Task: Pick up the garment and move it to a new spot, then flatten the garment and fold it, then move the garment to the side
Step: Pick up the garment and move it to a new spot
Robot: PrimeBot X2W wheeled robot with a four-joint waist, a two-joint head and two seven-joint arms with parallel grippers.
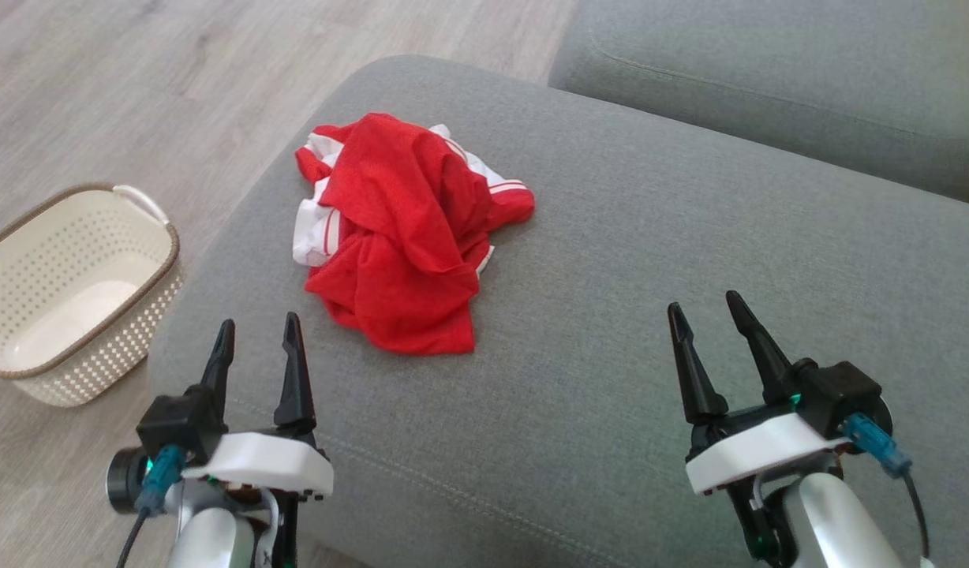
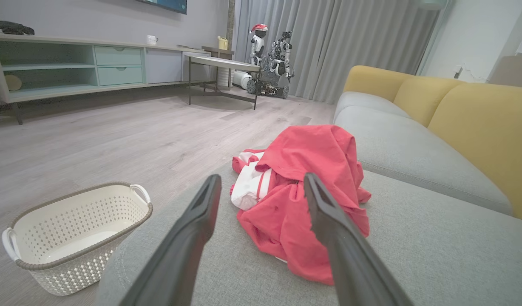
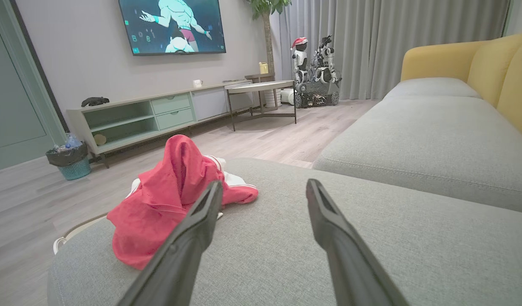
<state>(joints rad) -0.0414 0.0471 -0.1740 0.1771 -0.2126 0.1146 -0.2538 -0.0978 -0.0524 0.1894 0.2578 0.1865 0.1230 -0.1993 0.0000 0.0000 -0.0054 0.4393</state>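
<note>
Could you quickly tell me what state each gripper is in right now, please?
Left gripper: open, holding nothing.
Right gripper: open, holding nothing.

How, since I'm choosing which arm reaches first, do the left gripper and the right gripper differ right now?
The left gripper sits close to the red garment; the right gripper is well off to the garment's right. The left gripper hangs near the grey cushion edge, by the basket; the right gripper is over bare cushion. Both are open and empty.
</note>
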